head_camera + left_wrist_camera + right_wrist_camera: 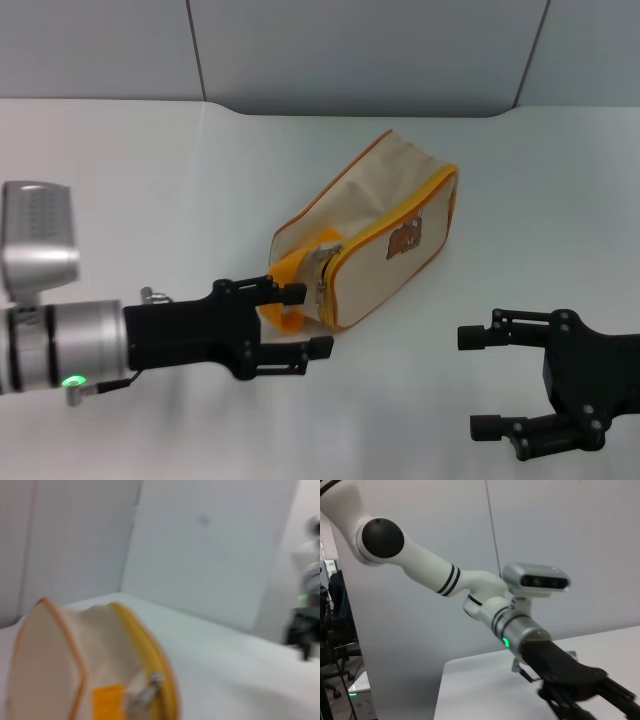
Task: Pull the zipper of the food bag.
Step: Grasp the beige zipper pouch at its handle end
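Observation:
The cream food bag (385, 200) lies on the white table, its end with the orange-yellow strap handle (284, 268) turned towards me. The zipper's silvery pull tab (322, 287) hangs at that near end, by the yellow trim. My left gripper (305, 320) is open at this end, one finger above and one below the lower part of the strap, just left of the pull tab. The left wrist view shows the bag (50, 650) and the pull tab (146, 691) close up. My right gripper (482, 383) is open and empty at the lower right, apart from the bag.
The white table (150, 190) runs back to grey wall panels (360, 50). The right wrist view shows only my left arm (485, 595) and its wrist camera above the table.

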Tool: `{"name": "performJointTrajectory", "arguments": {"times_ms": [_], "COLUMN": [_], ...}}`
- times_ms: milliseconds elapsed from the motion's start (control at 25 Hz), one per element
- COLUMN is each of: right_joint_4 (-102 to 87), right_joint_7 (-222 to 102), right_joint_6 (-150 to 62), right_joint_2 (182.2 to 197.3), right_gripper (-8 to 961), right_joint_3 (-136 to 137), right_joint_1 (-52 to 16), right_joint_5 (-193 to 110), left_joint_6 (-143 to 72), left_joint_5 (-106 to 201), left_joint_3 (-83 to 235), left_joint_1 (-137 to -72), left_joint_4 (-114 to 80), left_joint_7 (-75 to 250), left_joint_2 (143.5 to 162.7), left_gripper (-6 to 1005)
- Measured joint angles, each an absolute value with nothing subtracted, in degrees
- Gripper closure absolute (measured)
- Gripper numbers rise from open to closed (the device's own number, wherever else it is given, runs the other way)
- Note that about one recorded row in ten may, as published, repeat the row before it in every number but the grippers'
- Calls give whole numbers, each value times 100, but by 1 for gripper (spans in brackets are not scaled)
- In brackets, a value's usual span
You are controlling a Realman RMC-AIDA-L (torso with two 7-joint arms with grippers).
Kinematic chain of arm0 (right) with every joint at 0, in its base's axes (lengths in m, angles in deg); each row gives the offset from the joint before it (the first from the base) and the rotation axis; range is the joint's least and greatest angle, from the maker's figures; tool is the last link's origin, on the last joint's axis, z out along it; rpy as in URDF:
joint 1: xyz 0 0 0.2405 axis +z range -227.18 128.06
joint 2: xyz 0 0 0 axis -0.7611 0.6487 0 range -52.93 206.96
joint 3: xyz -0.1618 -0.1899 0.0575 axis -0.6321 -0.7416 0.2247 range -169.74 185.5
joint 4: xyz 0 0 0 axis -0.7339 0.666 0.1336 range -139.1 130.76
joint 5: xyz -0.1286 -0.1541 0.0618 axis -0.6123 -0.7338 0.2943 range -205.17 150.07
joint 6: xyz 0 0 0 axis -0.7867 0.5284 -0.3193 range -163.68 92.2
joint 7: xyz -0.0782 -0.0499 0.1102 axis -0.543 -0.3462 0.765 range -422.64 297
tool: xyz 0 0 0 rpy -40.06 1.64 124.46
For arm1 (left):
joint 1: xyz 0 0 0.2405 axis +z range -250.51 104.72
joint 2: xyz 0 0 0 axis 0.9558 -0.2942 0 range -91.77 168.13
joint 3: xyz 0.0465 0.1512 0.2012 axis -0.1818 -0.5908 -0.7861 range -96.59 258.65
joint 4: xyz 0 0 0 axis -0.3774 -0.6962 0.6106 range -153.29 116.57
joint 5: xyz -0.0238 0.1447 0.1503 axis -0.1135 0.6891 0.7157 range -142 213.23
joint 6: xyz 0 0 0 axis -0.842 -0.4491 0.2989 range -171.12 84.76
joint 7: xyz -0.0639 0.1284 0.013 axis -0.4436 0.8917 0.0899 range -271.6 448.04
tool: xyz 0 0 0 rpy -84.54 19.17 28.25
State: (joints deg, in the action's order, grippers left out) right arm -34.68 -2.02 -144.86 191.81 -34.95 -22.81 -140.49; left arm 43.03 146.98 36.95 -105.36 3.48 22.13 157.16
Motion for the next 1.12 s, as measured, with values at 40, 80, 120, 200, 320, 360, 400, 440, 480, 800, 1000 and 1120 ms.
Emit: {"name": "performJointTrajectory", "arguments": {"times_ms": [40, 80, 120, 200, 320, 360, 400, 440, 480, 800, 1000, 1120], "right_joint_4": [-3475, -3479, -3480, -3474, -3481, -3485, -3488, -3490, -3493, -3502, -3502, -3502], "right_joint_7": [-203, -203, -203, -204, -206, -206, -206, -207, -207, -209, -209, -209], "right_joint_6": [-14487, -14489, -14489, -14490, -14493, -14498, -14503, -14507, -14509, -14560, -14561, -14567], "right_joint_2": [19180, 19180, 19180, 19179, 19186, 19189, 19192, 19192, 19193, 19213, 19221, 19225], "right_gripper": [129, 129, 129, 129, 130, 130, 130, 131, 131, 132, 133, 134], "right_joint_3": [-3493, -3493, -3492, -3489, -3483, -3480, -3478, -3476, -3471, -3312, -3246, -3216], "right_joint_1": [-2295, -2308, -2316, -2331, -2362, -2369, -2372, -2372, -2372, -2379, -2381, -2381], "right_joint_5": [-14049, -14049, -14049, -14049, -14040, -14034, -14028, -14025, -14023, -14009, -14002, -13999], "left_joint_6": [4103, 3881, 3680, 3293, 2825, 2717, 2611, 2521, 2442, 2141, 1913, 1603], "left_joint_5": [14703, 14719, 14734, 14729, 14647, 14606, 14523, 14403, 14249, 12844, 12460, 12212], "left_joint_3": [3692, 3675, 3646, 3549, 3509, 3534, 3561, 3577, 3586, 3589, 3607, 3736], "left_joint_1": [-10628, -10702, -10762, -10864, -11037, -11105, -11149, -11175, -11184, -11278, -11548, -11650], "left_joint_4": [225, 137, 67, -26, -197, -263, -317, -349, -379, -1034, -1614, -1887], "left_joint_7": [2213, 2213, 2213, 2213, 2229, 2252, 2294, 2352, 2423, 3574, 4193, 4586], "left_joint_2": [15711, 15711, 15712, 15725, 15740, 15743, 15744, 15745, 15744, 15745, 15745, 15745], "left_gripper": [186, 186, 186, 187, 188, 188, 188, 189, 189, 191, 193, 249]}}
